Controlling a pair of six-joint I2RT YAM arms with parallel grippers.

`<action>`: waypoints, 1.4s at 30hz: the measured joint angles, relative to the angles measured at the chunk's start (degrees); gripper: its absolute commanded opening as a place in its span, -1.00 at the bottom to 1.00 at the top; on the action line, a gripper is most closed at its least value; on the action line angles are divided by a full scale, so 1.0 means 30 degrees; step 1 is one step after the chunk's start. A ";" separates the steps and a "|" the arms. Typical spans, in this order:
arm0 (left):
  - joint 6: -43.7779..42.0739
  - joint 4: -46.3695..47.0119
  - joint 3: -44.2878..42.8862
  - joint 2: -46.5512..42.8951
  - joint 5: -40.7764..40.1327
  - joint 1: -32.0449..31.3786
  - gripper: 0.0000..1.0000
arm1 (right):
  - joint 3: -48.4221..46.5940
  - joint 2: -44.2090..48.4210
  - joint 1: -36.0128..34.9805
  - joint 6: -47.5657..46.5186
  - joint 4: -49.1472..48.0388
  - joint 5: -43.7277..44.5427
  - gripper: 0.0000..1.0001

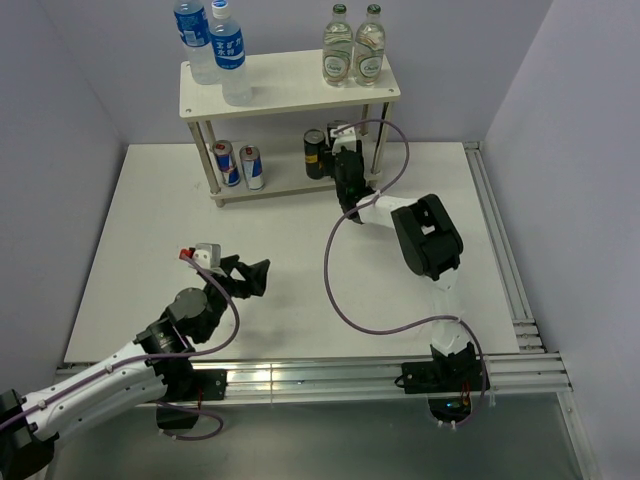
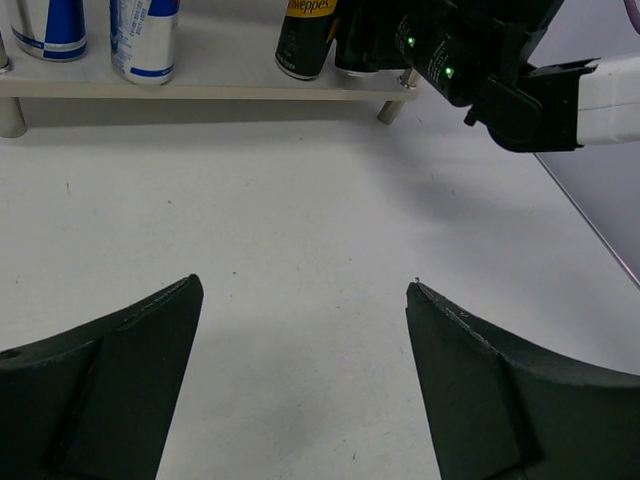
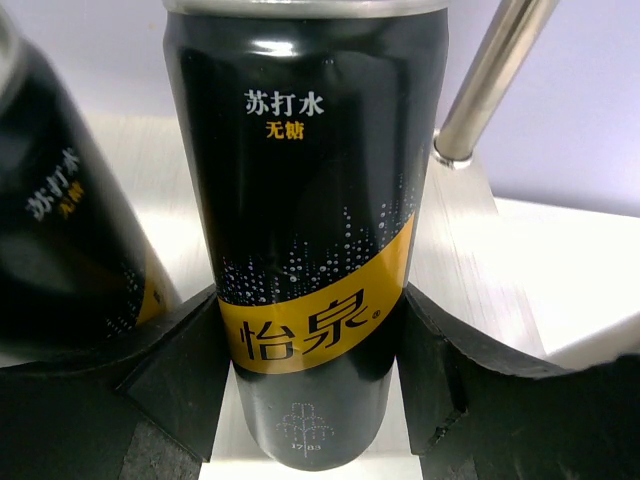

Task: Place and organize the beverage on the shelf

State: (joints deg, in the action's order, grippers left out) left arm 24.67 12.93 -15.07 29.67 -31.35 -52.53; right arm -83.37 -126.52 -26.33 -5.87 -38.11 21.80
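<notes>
The right pincer [image 3: 305, 370] is pinching a dark cylindrical metal can with a yellow band [image 3: 305, 200]. Its pads are pressing both sides low down, likely so the can does not tip while being set at the right end of the lower board [image 1: 285, 182] of the small cream-white two-tier shelf [image 1: 290, 88], just beside its twin dark can [image 1: 316, 153]. Like is sitting with like: slim blue-and-silver cans [image 1: 227, 162] at the left below, clear blue-labelled water bottles [image 1: 228, 55] above them. The left pincer [image 2: 300, 380] is hanging spread and empty over the white desk [image 1: 200, 220], well apart from the shelf. From above, the arm is hiding the gripped can, and whether its base is resting on the board is hard to tell.
</notes>
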 measured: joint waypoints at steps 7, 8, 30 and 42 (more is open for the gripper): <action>0.0000 0.0015 0.0000 0.0430 0.0000 0.0000 0.78 | -0.1115 -0.1049 0.0350 -0.0015 -0.0641 0.0175 -1.00; 0.0000 0.0022 0.0000 0.0437 0.0000 0.0000 0.78 | -0.1122 -0.1129 0.0401 -0.0022 -0.0809 0.0255 -1.00; 0.0000 0.0029 0.0000 0.0189 0.0007 0.0000 0.76 | -0.2907 -0.1231 0.0816 0.0015 0.2455 -0.0692 -1.00; 0.0000 0.0029 0.0000 0.0138 0.0000 -0.0007 0.74 | -0.0044 -0.0124 0.1494 0.1158 -0.0131 -0.1625 -1.00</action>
State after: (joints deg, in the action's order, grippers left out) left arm 24.67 13.02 -15.07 30.09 -31.35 -52.56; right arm -83.50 -126.89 -21.85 -2.39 -38.50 16.93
